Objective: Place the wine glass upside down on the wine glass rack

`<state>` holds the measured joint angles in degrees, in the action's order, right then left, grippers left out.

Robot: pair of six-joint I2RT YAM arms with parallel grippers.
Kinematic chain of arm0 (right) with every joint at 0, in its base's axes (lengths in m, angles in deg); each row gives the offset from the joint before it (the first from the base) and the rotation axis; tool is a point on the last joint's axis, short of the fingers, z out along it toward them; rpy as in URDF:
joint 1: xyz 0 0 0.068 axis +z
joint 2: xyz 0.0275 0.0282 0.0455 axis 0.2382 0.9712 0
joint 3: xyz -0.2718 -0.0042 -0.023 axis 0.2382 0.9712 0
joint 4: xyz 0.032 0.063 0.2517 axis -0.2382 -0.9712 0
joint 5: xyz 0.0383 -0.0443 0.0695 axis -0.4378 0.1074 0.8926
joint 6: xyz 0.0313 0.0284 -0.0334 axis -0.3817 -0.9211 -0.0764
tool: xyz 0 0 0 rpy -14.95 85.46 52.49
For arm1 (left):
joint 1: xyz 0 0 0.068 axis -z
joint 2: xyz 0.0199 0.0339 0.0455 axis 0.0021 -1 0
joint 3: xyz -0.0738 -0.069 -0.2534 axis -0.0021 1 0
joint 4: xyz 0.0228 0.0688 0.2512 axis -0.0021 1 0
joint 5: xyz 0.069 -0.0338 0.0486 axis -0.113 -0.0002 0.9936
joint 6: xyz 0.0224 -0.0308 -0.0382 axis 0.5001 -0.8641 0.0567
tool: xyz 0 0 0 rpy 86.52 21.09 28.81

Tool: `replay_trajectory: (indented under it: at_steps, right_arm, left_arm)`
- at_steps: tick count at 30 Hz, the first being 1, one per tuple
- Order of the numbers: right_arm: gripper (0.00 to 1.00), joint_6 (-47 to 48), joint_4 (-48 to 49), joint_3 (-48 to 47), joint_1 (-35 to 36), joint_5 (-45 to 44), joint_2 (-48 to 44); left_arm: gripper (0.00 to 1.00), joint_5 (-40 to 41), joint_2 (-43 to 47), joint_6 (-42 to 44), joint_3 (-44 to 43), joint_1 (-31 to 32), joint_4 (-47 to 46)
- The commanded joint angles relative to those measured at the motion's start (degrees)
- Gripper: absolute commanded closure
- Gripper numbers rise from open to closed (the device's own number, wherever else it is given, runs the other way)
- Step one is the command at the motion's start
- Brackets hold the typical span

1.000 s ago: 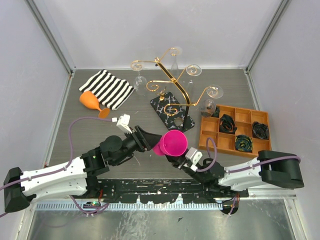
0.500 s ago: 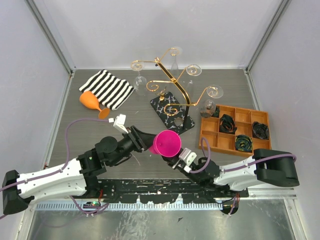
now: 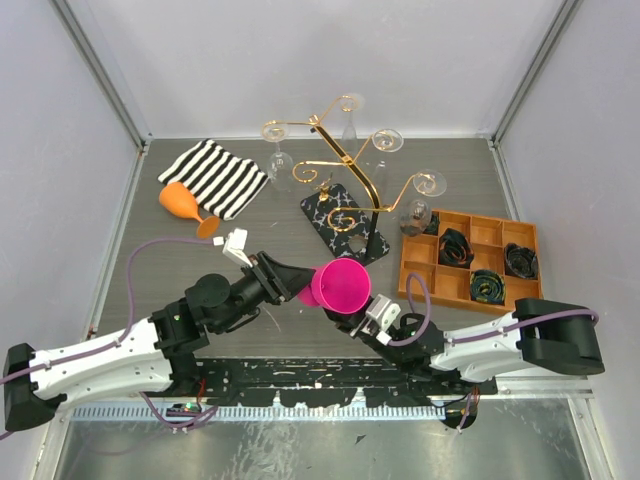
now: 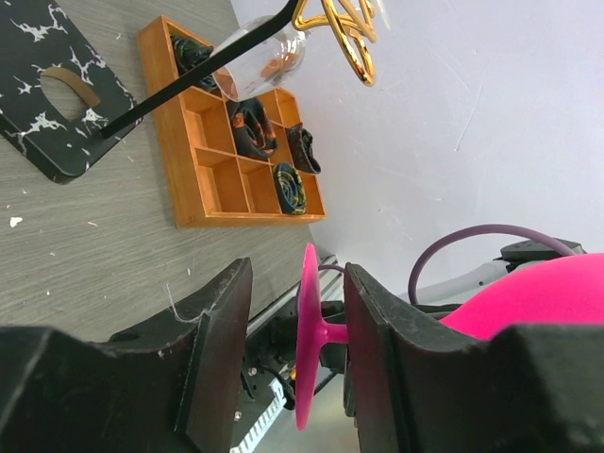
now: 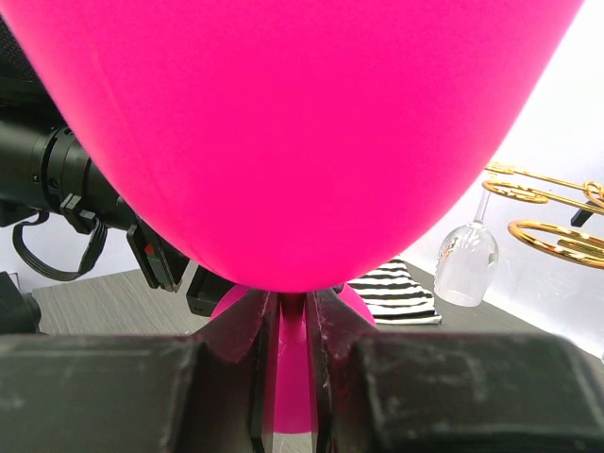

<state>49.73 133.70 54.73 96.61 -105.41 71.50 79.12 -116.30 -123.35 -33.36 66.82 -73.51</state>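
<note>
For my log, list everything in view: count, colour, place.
opaque pink wine glass: one, pink, aloft between the grippers
opaque orange wine glass: one, orange, lying left, by cloth
striped cloth: one, black-and-white, back left
gold wire wine glass rack: one, gold, black marbled base, centre
clear stemmed glasses: several, clear, hanging on rack
orange compartment tray: one, orange, right
black coiled items: several, black, in tray
right gripper: one, black, shut on pink stem
left gripper: one, black, open around pink foot
</note>
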Motion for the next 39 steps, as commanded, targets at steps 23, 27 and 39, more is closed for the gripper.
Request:
replay_trajectory:
  at_steps: [23,27,39]
  right_arm:
    - [0.68,-0.04,8.87,-1.04,0.05,-4.4,2.36]
    - [0.54,-4.29,1.34,1.47,-0.01,-4.78,-1.06]
    - [0.39,-24.89,-35.01,4.89,0.01,-9.37,-17.73]
  left_arm:
    - [1.0,6.2,5.94,2.34,-2.1,0.43,10.88]
    - [1.0,10.99,9.22,6.42,-5.08,0.46,18.67]
    - [1.0,23.35,12.28,24.37,-18.65,0.45,45.56]
